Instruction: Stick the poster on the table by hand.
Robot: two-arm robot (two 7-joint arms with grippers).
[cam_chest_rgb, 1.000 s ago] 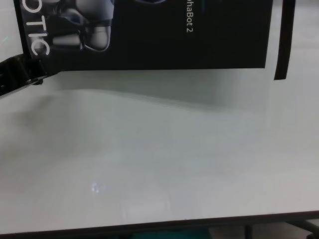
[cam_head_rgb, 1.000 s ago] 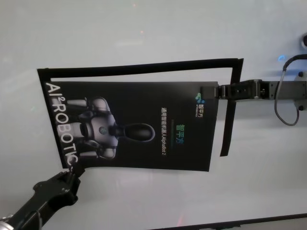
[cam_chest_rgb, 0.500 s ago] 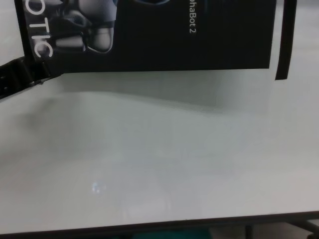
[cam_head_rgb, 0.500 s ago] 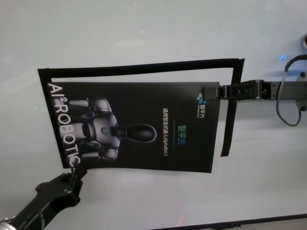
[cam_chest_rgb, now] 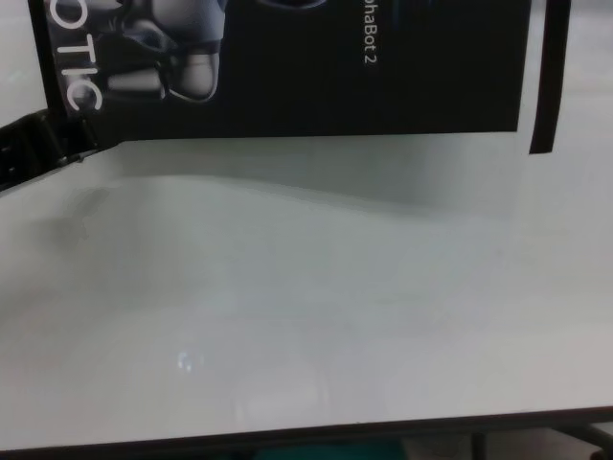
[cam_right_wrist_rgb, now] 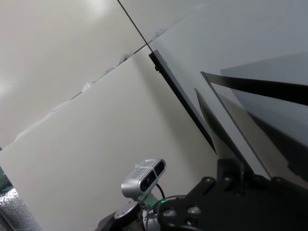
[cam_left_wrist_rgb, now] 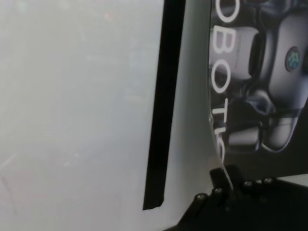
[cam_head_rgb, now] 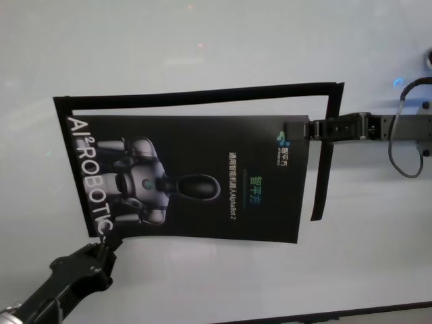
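1. The poster (cam_head_rgb: 196,179) is at the middle of the tabletop (cam_head_rgb: 202,54), well back from the front edge and well apart from the corners.
2. Its long axis runs left to right across the tabletop, parallel to the front edge. The printed robot figure lies sideways; the white "AI²ROBOTIC" lettering runs along the poster's left short edge.
3. The chest view shows the poster's near long edge (cam_chest_rgb: 316,134) with a shadow on the tabletop beneath it, so that edge appears raised off the surface.
4. The left end effector (cam_head_rgb: 108,244) is at the poster's front-left corner, toward the tabletop's front-left corner. In the left wrist view it is clenched on the poster (cam_left_wrist_rgb: 260,96) at that corner, with the sheet's edge passing between the fingertips (cam_left_wrist_rgb: 226,175).
5. The right end effector (cam_head_rgb: 300,128) reaches in from the tabletop's right edge and meets the poster's right short edge near its far corner. It appears to be grasping the poster there, the sheet's edge (cam_right_wrist_rgb: 236,130) running into the jaws in the right wrist view.
6. A narrow black strip (cam_head_rgb: 202,96) lies along the poster's far edge, and a second strip (cam_head_rgb: 322,162) runs just beside its right edge.
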